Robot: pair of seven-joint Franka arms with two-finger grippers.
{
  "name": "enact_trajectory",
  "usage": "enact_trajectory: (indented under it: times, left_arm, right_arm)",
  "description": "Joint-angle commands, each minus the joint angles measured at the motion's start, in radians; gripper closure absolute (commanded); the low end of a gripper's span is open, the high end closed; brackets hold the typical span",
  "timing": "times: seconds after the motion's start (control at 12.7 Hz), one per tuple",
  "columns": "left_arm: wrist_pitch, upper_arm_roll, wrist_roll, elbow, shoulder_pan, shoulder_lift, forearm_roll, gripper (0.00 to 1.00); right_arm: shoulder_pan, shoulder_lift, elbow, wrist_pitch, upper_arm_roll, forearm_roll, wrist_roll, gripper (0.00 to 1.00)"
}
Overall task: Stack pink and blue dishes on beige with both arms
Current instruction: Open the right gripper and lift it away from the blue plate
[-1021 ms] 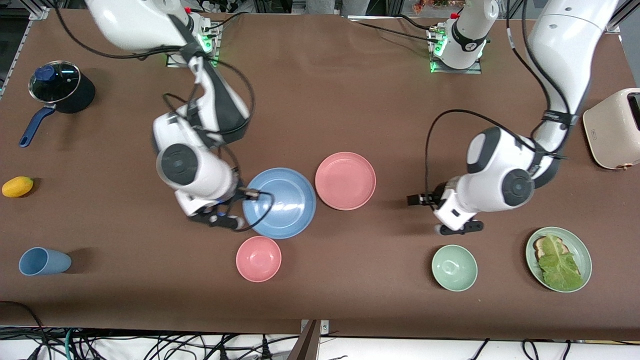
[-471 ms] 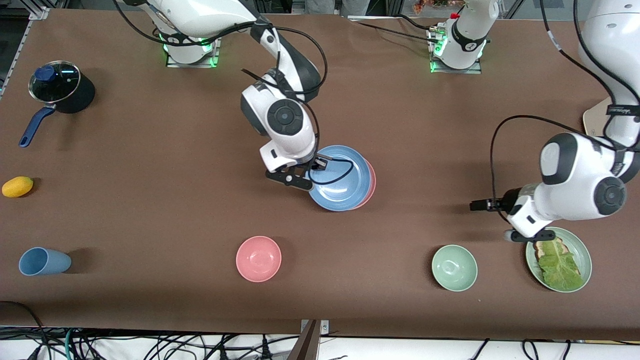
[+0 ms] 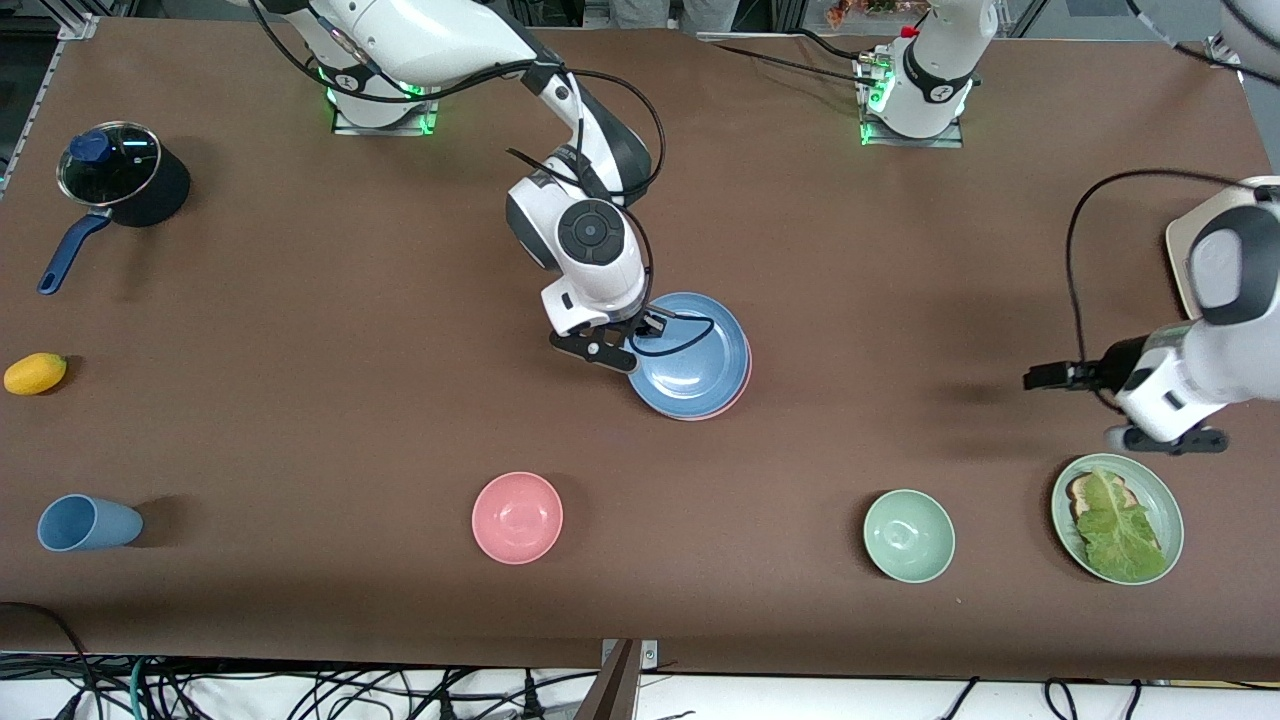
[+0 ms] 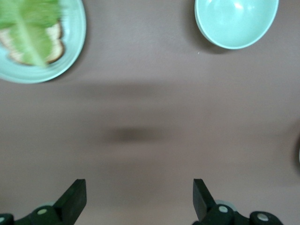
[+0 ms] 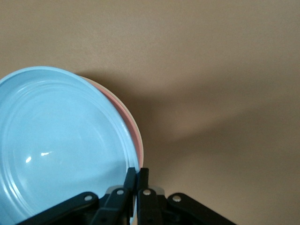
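Observation:
The blue plate (image 3: 690,355) lies over the pink plate (image 3: 744,385) near the table's middle, and only a crescent of pink rim shows under it. My right gripper (image 3: 632,355) is shut on the blue plate's rim at the side toward the right arm's end. In the right wrist view the blue plate (image 5: 61,145) covers the pink plate (image 5: 136,136), and the right gripper (image 5: 137,174) pinches the blue rim. My left gripper (image 3: 1168,441) hangs open and empty over bare table beside the green plate; its fingers stand wide apart in the left wrist view (image 4: 138,187). The beige toaster is partly hidden behind the left arm.
A green plate with toast and lettuce (image 3: 1117,517) and a green bowl (image 3: 908,535) sit near the front edge at the left arm's end. A pink bowl (image 3: 517,517), blue cup (image 3: 88,522), yellow fruit (image 3: 35,373), lidded pot (image 3: 122,180) and toaster (image 3: 1178,255) also stand on the table.
My right gripper carried the blue plate from beside the pink bowl to over the pink plate. The left arm swung away toward its own end of the table, still open.

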Motion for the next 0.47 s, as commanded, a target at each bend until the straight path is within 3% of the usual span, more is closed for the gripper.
enact_trajectory:
  times: [0.0,0.16,0.24,0.31,0.39]
  left_arm:
    - [-0.050,0.106,0.023,-0.073,-0.099,-0.159,-0.054,0.00]
    - [-0.107,0.207,0.021,-0.072,-0.197,-0.219,-0.055,0.00]
    - [-0.123,0.258,0.018,-0.072,-0.253,-0.243,-0.055,0.00]
    - [-0.140,0.305,0.018,-0.069,-0.300,-0.268,-0.055,0.00]
    - [-0.142,0.330,0.015,-0.066,-0.326,-0.289,-0.054,0.00]
  right_arm:
    - [0.025,0.014,-0.009,0.047,-0.007,-0.009,0.062,1.00]
    - [0.025,0.022,-0.009,0.049,-0.007,-0.009,0.061,0.95]
    - [0.020,0.020,-0.006,0.049,-0.008,-0.008,0.059,0.69]
    - [0.014,0.014,0.003,0.041,-0.010,-0.008,0.056,0.11]
    - [0.016,0.005,0.006,0.029,-0.020,-0.011,0.053,0.00]
